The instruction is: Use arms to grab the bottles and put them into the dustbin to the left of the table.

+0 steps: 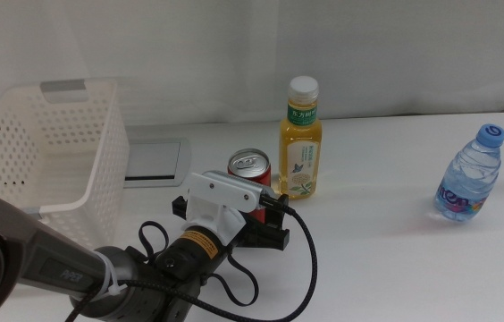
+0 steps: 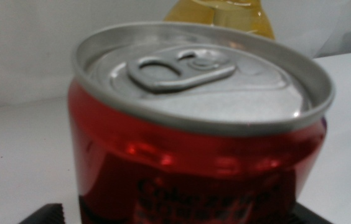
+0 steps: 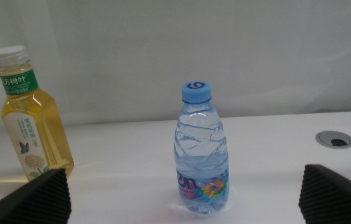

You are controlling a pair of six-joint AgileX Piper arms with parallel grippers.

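The red can (image 1: 250,166) stands upright on the white table (image 1: 386,259), just left of the yellow-drink bottle (image 1: 300,139). My left gripper (image 1: 239,224) reaches in from the lower left with the can between its jaws. In the left wrist view the can (image 2: 194,143) fills the picture. The jaw tips show only at the lower corners, as wide apart as the can, with a thin gap on one side. The clear water bottle (image 1: 469,175) stands far right. My right gripper (image 3: 188,193) is open, with the water bottle (image 3: 201,155) ahead between its jaws.
The white perforated dustbin (image 1: 20,148) stands at the left of the table, with a grey inset panel (image 1: 155,158) beside it. A black cable (image 1: 310,268) loops off the left arm. A round grey grommet (image 3: 334,139) sits in the table by the water bottle.
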